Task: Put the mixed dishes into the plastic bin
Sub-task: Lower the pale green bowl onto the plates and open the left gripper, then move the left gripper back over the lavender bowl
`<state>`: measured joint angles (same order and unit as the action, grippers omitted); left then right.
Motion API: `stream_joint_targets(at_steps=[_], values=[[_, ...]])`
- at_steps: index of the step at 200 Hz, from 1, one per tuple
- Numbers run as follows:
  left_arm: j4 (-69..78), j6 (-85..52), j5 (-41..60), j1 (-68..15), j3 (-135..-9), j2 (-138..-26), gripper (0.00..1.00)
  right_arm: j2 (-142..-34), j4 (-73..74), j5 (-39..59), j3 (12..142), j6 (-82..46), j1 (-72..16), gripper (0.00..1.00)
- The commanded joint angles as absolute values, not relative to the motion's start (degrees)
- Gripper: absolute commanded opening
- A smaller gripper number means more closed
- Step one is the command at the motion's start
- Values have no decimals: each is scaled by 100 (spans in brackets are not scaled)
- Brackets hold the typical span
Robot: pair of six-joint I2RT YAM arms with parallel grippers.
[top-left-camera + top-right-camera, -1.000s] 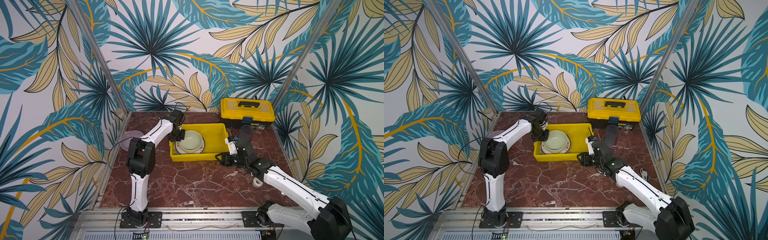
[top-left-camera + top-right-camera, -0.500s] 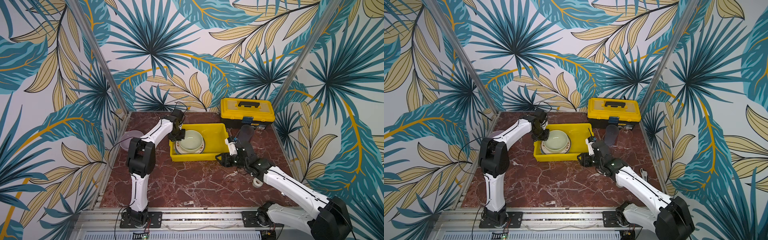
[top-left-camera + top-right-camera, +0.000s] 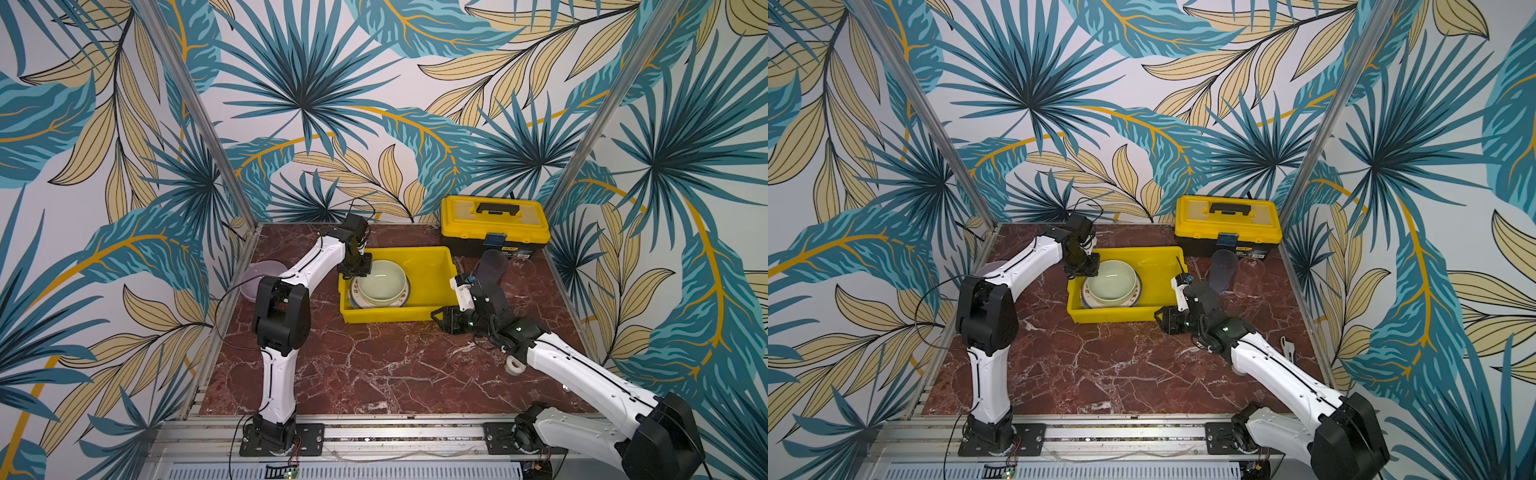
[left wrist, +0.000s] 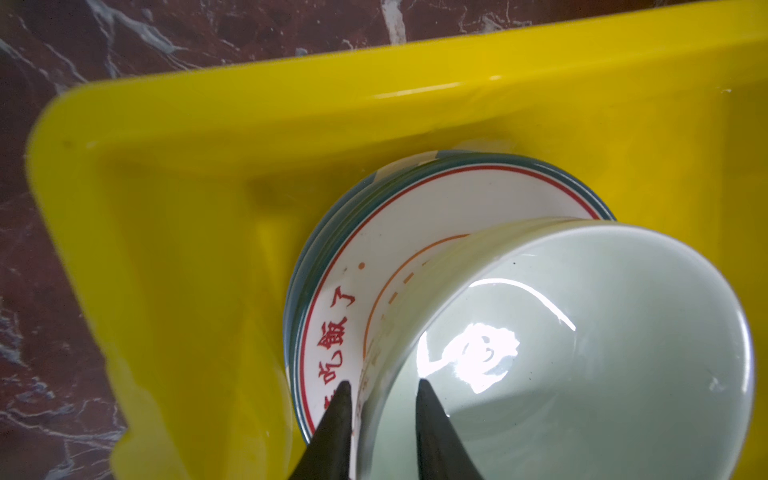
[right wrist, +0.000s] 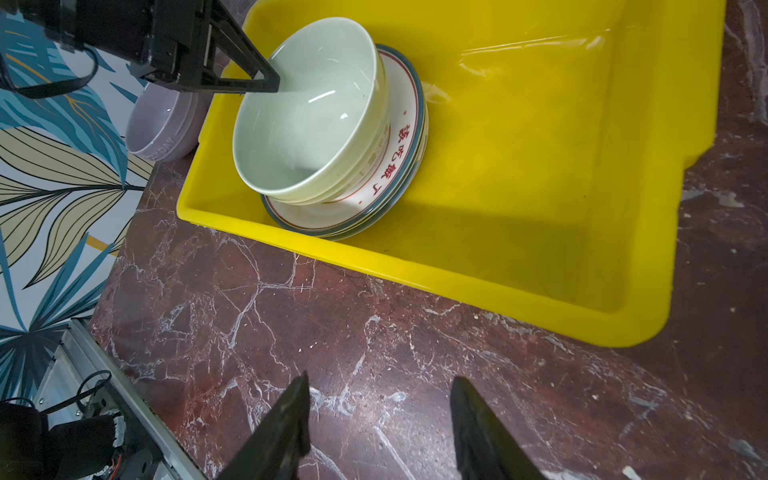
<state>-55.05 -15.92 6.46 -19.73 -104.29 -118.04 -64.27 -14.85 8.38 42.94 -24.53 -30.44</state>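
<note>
In both top views a glossy green bowl (image 3: 382, 284) is stacked on round plates (image 3: 404, 294) in the yellow plastic bin (image 3: 386, 314). Left wrist view: its rim is straddled by parted left jaws. Right wrist view: right jaws are held open, empty, over the marble table (image 5: 291, 311).

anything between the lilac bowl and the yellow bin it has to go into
The lilac bowl sits just outside the yellow bin. The left end effector straddles the rim of the green bowl at that end, atop the plate stack; the other half is bare.
</note>
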Motion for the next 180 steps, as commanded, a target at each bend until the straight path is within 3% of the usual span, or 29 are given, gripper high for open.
stream_joint_targets(at_steps=[1,58,114,149,180], values=[[-5458,-1560,640,-1982,-10538,-11165,31,-6337,-1389,826,4184,-2522,-3073,56],[-5485,-1362,227,-1766,-10247,-10433,43,-6319,-1301,918,4148,-2538,-3082,56],[-5511,-1365,175,-536,-9395,-9718,60,-6242,-1301,1009,4105,-2496,-3074,56],[-5509,-1327,156,212,-8836,-9359,73,-6129,-917,1230,4009,-2422,-3075,64],[-5502,-1333,-10,694,-8524,-9384,73,-6069,-700,1526,3954,-2396,-3083,71]])
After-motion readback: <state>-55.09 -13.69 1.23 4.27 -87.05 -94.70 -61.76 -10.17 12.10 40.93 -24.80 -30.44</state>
